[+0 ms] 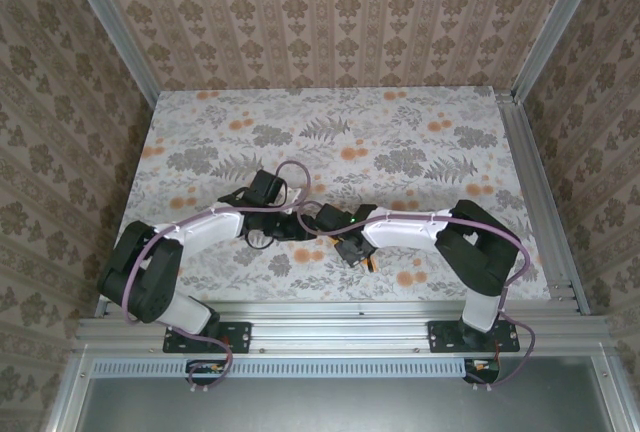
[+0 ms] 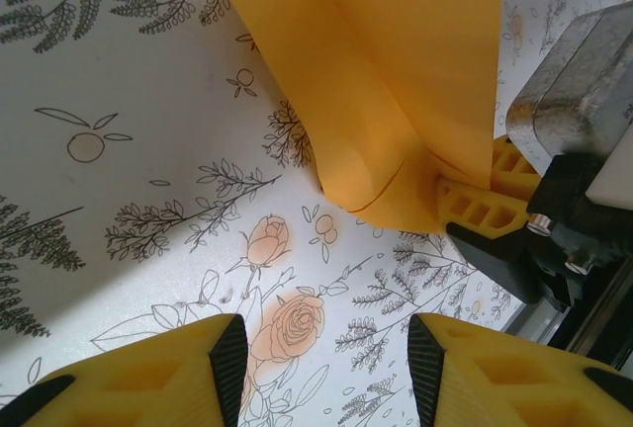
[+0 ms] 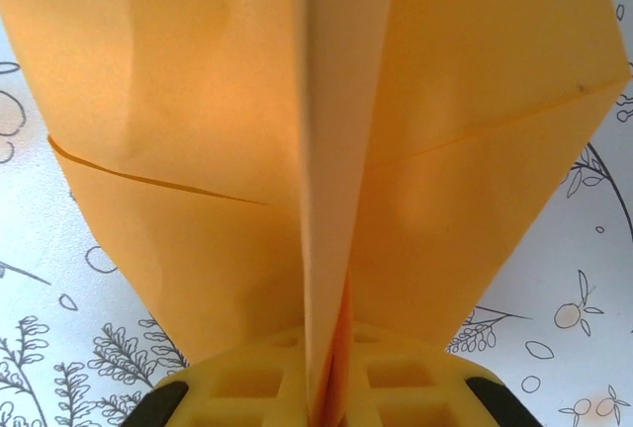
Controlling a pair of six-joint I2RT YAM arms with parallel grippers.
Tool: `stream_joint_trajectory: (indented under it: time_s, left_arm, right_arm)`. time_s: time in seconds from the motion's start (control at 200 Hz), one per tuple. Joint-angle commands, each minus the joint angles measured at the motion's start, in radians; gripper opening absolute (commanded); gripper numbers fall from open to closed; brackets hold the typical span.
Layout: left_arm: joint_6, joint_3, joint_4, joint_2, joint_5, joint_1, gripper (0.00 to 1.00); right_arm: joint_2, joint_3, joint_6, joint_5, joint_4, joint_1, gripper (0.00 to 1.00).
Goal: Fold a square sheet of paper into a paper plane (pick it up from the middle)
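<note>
The sheet of paper [image 3: 198, 130] is bright orange and folded into a winged shape with a raised centre crease and a pointed lower end. My right gripper [image 3: 341, 387] is shut on that crease, and the wings spread to both sides above its yellow fingers [image 3: 247, 383]. In the left wrist view the same paper [image 2: 386, 81] hangs just above the table, with the right gripper's fingers [image 2: 480, 205] pinching its lower tip. My left gripper [image 2: 326, 358] is open a little short of the paper, with only tablecloth between its pads. In the top view both grippers, left [image 1: 305, 227] and right [image 1: 342, 247], meet mid-table.
The table [image 1: 400, 142] wears a floral cloth with orange flower prints. Patterned walls enclose it on three sides, with metal rails [image 1: 535, 192] along the edges. Purple cables loop over both arms.
</note>
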Motion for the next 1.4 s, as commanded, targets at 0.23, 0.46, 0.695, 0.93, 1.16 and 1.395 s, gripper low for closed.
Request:
stream_joint_trajectory:
  time_s: [0.23, 0.46, 0.695, 0.93, 1.16, 1.395]
  left_arm:
    - [0.048, 0.042, -0.049, 0.011, -0.013, 0.007, 0.49]
    - [0.115, 0.15, -0.152, -0.018, -0.072, 0.011, 0.51]
    - [0.225, 0.263, -0.225, -0.064, -0.169, 0.022, 0.61]
    - [0.341, 0.304, -0.234, -0.11, -0.381, 0.053, 0.86]
    - [0.434, 0.247, -0.114, -0.116, -0.593, 0.182, 1.0]
    - [0.442, 0.104, 0.105, -0.122, -0.787, 0.335, 1.0]
  right_arm:
    - [0.043, 0.0, 0.007, -0.058, -0.016, 0.0, 0.15]
    - [-0.133, -0.02, 0.007, -0.203, 0.024, -0.074, 0.32]
    - [-0.364, -0.061, -0.037, -0.446, 0.084, -0.252, 0.45]
    - [-0.527, -0.11, -0.116, -0.63, 0.215, -0.461, 0.63]
    - [-0.628, -0.239, -0.153, -0.566, 0.411, -0.654, 0.83]
    - [-0.677, -0.399, -0.209, -0.285, 0.618, -0.794, 1.0]
